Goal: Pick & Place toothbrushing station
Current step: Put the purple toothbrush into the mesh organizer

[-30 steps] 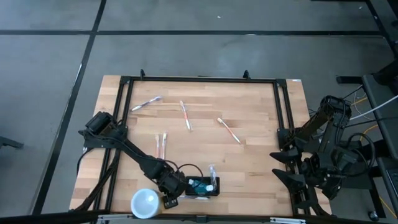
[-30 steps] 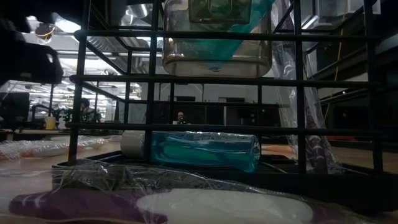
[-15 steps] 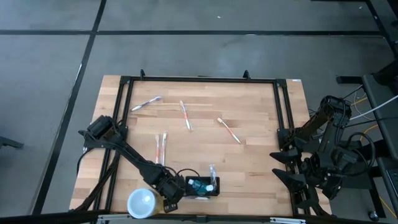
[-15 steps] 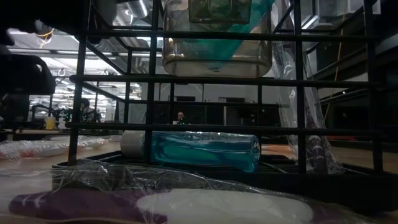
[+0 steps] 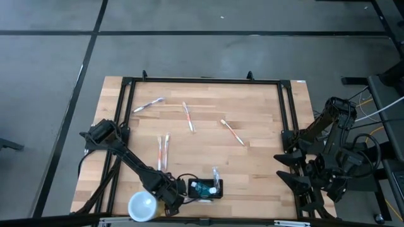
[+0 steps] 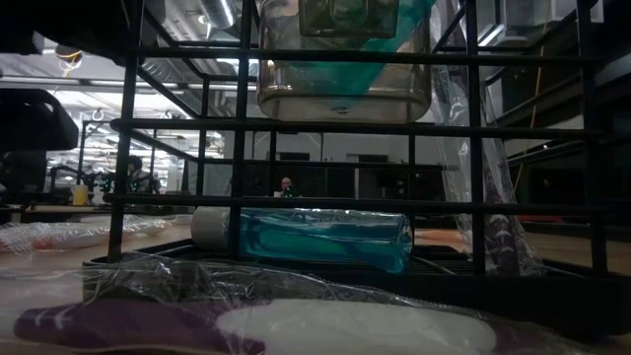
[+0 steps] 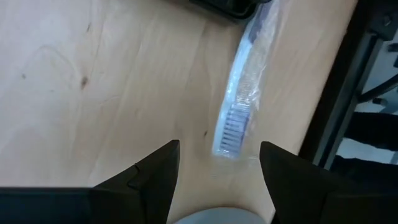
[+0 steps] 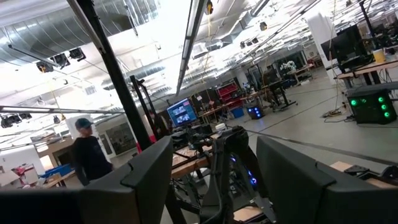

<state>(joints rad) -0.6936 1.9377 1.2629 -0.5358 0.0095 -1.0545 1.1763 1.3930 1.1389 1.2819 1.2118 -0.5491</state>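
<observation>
One toothbrushing station [image 5: 205, 188]; one white cup [image 5: 142, 207]; six loose toothbrushes [image 5: 188, 116].

Even overhead light on the desk [image 5: 252, 120]; low view dim and backlit, nearest things blurred; ceiling glare in right wrist view.

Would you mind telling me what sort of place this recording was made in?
Probably a large robotics lab or workshop: exposed ceiling ducts and strip lights, rows of workbenches with a lit monitor, and a black-framed wooden table on grey concrete floor.
</observation>
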